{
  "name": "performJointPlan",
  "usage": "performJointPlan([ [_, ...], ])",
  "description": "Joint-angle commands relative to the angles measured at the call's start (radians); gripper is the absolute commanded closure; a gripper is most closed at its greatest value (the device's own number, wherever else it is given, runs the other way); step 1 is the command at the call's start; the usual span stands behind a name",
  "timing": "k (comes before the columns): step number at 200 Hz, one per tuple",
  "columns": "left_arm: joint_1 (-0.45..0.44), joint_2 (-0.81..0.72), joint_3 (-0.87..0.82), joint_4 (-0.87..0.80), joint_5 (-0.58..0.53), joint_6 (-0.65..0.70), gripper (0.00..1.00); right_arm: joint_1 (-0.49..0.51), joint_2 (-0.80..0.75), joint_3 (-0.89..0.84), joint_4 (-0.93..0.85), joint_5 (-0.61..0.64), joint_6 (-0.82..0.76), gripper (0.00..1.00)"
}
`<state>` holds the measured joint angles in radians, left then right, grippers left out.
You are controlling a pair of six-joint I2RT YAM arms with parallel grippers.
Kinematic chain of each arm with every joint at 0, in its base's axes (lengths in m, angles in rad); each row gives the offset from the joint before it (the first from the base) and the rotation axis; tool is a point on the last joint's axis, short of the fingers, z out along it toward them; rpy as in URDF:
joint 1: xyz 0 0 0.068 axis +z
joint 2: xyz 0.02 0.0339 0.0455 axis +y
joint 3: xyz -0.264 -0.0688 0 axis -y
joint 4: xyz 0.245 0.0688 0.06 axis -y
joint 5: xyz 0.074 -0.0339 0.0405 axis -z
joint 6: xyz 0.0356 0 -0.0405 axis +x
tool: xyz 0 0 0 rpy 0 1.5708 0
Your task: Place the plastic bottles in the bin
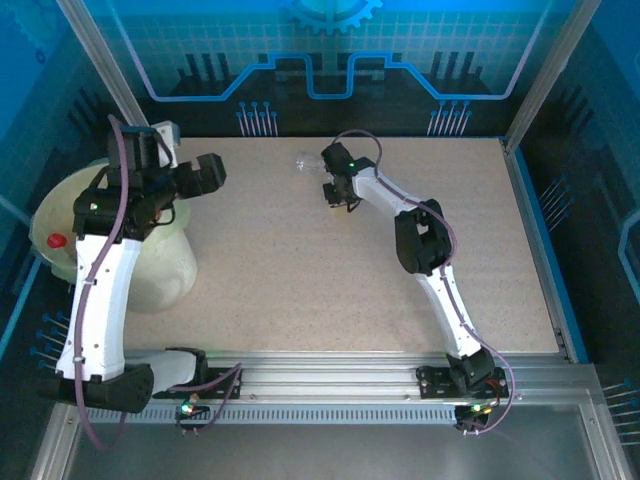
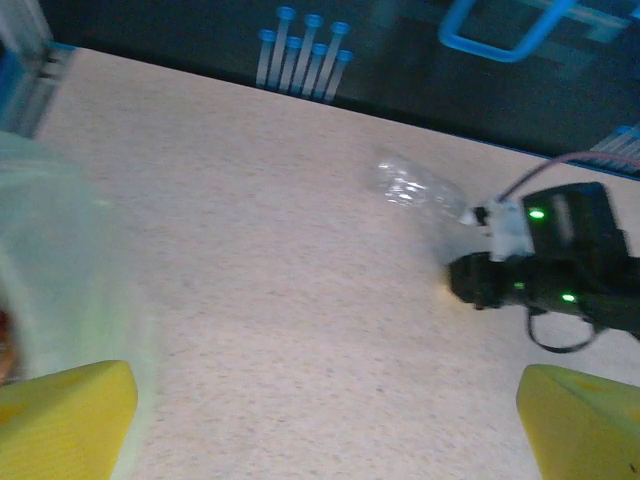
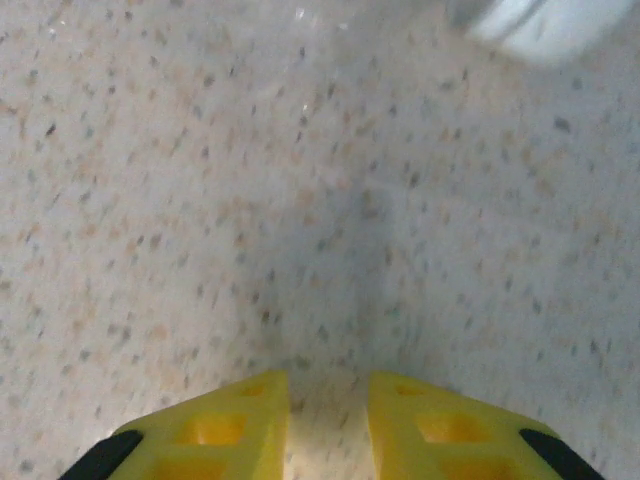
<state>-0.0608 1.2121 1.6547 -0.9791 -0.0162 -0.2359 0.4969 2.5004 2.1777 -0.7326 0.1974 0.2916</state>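
Note:
One clear crushed plastic bottle (image 1: 305, 162) lies on the speckled table near the back middle, and in the left wrist view the bottle (image 2: 412, 188) lies just left of the right arm's black wrist. My right gripper (image 1: 338, 195) hangs low over the table right beside it; its yellow fingers (image 3: 235, 430) stand nearly together with a thin strip of table between them and nothing held. My left gripper (image 1: 208, 172) hovers by the bin (image 1: 150, 270), wide open and empty, with its fingertips (image 2: 70, 420) at the frame corners. A red cap (image 1: 55, 240) shows inside the bin.
The bin's translucent bag rim (image 2: 45, 250) fills the left edge of the left wrist view. A blurred pale object (image 3: 545, 25) sits at the top right of the right wrist view. The blue back wall (image 1: 330, 70) and metal frame posts close off the table.

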Motion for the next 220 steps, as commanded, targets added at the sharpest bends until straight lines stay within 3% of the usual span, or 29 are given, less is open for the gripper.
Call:
performJointPlan([
  [1, -0.034, -0.035, -0.037, 0.080, 0.101, -0.055, 0.01, 0.006, -0.100, -0.071, 0.098, -0.042, -0.052, 0.60],
  [39, -0.071, -0.045, -0.164, 0.267, 0.275, -0.194, 0.01, -0.018, -0.078, 0.017, 0.102, -0.067, -0.294, 0.46],
  [65, -0.136, -0.001, -0.196, 0.347, 0.232, -0.253, 0.01, -0.037, -0.045, 0.082, 0.133, -0.152, -0.536, 0.33],
  [99, -0.142, 0.038, -0.228, 0.406, 0.200, -0.315, 0.01, -0.044, 0.035, 0.155, 0.224, -0.204, -0.925, 0.18],
  [118, -0.142, 0.036, -0.245, 0.409, 0.180, -0.312, 0.01, -0.062, 0.165, 0.342, 0.158, -0.217, -1.005, 0.12],
  [126, -0.142, 0.034, -0.249, 0.402, 0.168, -0.307, 0.01, -0.070, 0.222, 0.447, 0.114, -0.243, -1.014, 0.00],
  [154, -0.142, 0.040, -0.242, 0.374, 0.142, -0.290, 0.01, -0.090, 0.227, 0.389, 0.203, -0.316, -1.067, 0.00],
  [181, -0.142, 0.046, -0.248, 0.372, 0.141, -0.279, 0.01, -0.094, 0.332, 0.528, 0.146, -0.337, -1.064, 0.00],
  [220, -0.142, 0.073, -0.276, 0.400, 0.212, -0.241, 0.01, -0.076, 0.403, 0.578, 0.136, -0.365, -1.095, 0.10],
])
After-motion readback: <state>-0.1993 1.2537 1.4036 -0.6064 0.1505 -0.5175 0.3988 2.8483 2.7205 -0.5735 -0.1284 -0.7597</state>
